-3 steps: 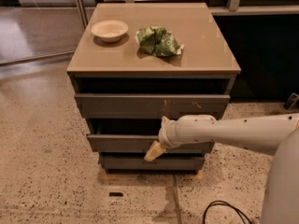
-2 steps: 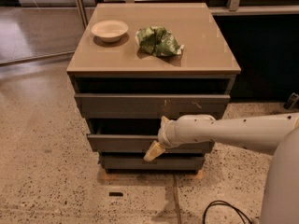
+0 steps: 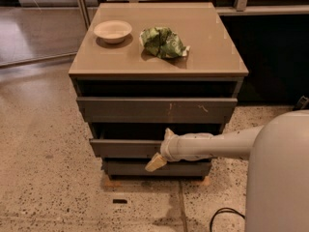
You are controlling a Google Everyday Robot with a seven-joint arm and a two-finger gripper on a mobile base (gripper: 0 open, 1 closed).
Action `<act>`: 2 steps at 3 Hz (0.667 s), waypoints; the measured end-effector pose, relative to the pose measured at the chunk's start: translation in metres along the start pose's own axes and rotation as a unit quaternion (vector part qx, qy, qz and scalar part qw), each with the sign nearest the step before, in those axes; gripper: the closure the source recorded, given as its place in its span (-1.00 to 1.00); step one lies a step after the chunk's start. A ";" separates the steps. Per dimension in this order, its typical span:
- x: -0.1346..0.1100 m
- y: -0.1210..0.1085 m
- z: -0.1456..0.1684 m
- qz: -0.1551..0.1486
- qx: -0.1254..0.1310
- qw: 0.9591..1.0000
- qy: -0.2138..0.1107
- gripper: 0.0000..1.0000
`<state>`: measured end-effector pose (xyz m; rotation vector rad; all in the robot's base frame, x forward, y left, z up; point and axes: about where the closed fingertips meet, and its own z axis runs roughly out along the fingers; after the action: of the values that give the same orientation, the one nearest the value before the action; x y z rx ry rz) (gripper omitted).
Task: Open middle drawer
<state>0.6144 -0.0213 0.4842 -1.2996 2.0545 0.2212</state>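
Middle drawer (image 3: pixel 126 148) sat in the bench (image 3: pixel 207 42), second of three stacked fronts. It lay below the wider front with pale scratches (image 3: pixel 154 110) and above the shortest front (image 3: pixel 125 168). Its panel was flat, grey-brown, with no handle and no marks visible. A dark gap ran along above its top edge, and the inside wasn't visible.

End effector (image 3: pixel 161 151) was right at the middle drawer's front, toward the panel's right half. A cream tip poked down-left over the panel's lower edge. It was released, not clenched. The pale arm (image 3: pixel 217 146) came in from the right and covered the right part of the panel.

On the bench top there was a cream bowl (image 3: pixel 112 31) at back left. A crumpled green bag (image 3: pixel 163 42) lay just beside it, apart from it. Speckled floor (image 3: pixel 43 178) all round.
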 end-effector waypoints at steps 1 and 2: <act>0.010 0.004 0.028 0.017 0.004 1.000 -0.008 -1.00; 0.013 0.006 0.054 0.015 -0.012 1.000 -0.004 -1.00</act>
<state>0.6303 -0.0021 0.4342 -1.2816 2.0714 0.2633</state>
